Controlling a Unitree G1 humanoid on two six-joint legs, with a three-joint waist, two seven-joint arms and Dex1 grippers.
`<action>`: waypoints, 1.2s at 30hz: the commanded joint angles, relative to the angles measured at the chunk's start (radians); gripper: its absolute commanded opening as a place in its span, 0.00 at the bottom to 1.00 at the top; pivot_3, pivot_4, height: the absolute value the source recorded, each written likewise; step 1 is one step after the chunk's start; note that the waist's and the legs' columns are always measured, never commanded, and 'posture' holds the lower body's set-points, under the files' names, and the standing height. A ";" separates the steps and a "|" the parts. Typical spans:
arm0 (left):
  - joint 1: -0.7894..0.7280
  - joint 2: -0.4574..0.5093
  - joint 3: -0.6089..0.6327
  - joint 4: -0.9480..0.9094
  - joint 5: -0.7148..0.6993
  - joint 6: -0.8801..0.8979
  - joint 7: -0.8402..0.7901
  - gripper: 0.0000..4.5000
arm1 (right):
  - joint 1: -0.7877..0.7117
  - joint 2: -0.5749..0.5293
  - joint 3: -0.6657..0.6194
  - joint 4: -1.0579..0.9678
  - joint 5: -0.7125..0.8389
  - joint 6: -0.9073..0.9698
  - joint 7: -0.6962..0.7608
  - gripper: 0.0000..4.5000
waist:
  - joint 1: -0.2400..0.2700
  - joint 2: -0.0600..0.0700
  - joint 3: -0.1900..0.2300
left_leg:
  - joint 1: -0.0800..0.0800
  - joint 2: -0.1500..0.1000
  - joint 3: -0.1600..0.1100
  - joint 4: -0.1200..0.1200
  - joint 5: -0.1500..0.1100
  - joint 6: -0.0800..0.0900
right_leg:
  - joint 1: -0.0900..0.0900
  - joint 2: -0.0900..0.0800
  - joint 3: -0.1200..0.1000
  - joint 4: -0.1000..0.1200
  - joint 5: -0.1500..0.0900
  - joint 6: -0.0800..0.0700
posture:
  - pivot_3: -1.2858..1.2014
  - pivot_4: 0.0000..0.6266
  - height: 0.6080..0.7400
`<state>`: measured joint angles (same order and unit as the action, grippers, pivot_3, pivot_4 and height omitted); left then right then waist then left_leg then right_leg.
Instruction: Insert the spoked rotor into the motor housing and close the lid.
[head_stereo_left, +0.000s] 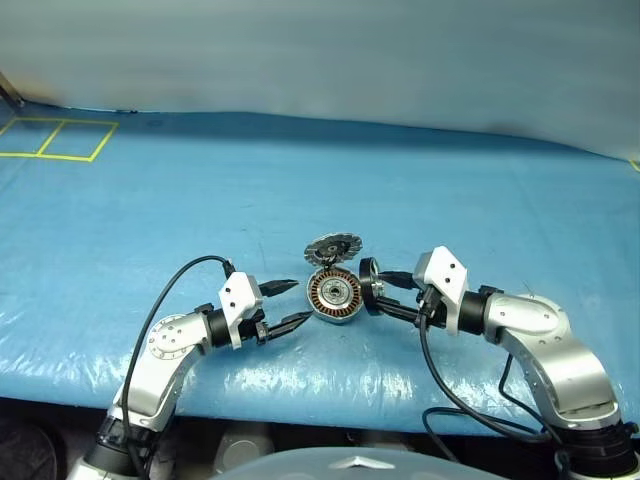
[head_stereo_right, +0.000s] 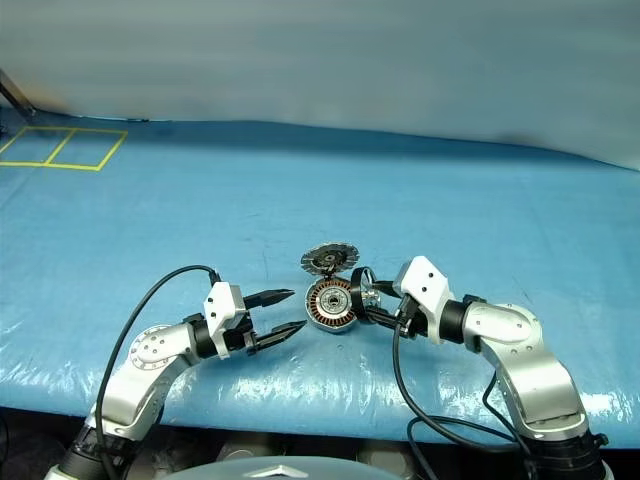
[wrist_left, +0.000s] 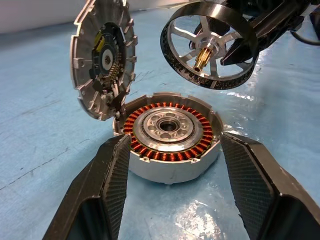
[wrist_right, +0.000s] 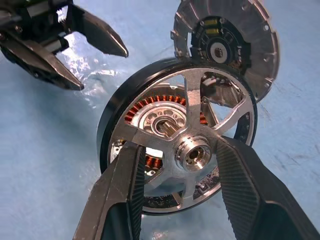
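head: left gripper (head_stereo_left: 290, 306) spread, level, beside motor housing (head_stereo_left: 334, 294) on blue table (head_stereo_left: 300, 190) | L wrist: lid (wrist_left: 104, 57) upright, open | R wrist: right gripper (wrist_right: 181, 165) pinching spoked rotor (wrist_right: 187, 135), tilted above housing

The motor housing (wrist_left: 172, 167) is matt grey metal, ringed inside with glossy copper windings around a polished steel centre. Above it, the spoked rotor (wrist_left: 210, 42) shows bright machined metal with a dark rim. The lid (wrist_left: 102, 57) beside it looks dull cast silver. Beneath lies a shiny, wrinkled blue plastic sheet (head_stereo_left: 420, 190).
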<state>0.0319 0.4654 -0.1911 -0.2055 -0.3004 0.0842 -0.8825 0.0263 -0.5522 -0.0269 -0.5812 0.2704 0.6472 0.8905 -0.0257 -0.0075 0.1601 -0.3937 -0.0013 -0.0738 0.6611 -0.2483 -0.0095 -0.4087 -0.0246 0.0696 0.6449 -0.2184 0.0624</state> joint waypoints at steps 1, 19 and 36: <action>-0.022 0.002 -0.008 -0.043 -0.020 0.011 -0.022 0.67 | 0.029 0.056 0.002 -0.071 0.051 -0.011 -0.076 0.40 | 0.000 0.000 0.000 | 0.000 0.000 0.000 0.000 0.000 0.000 | 0.000 0.000 0.000 0.000 0.000 0.000 | 0.52 0.24 1.00; -0.038 0.005 -0.040 -0.059 0.027 0.020 -0.016 0.67 | -0.113 -0.053 0.184 0.014 -0.052 -0.043 -0.147 0.40 | -0.005 0.000 0.000 | 0.000 0.000 0.000 -0.001 0.000 0.000 | -0.001 0.000 0.000 0.000 0.000 0.000 | 0.52 0.24 1.00; 0.009 0.008 -0.035 -0.024 0.035 -0.036 -0.005 0.67 | -0.243 -0.149 0.315 0.091 -0.166 -0.109 -0.090 0.40 | -0.003 0.000 0.000 | -0.001 0.000 0.000 -0.001 0.000 0.000 | -0.001 0.000 0.000 -0.001 0.000 0.000 | 0.52 0.24 1.00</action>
<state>0.0381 0.4744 -0.2290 -0.2303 -0.2724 0.0782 -0.8788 -0.2015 -0.6944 0.2858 -0.4846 0.1261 0.5629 0.8042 -0.0290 -0.0072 0.1603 -0.3944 -0.0015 -0.0740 0.6602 -0.2483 -0.0095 -0.4098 -0.0246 0.0695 0.6443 -0.2185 0.0623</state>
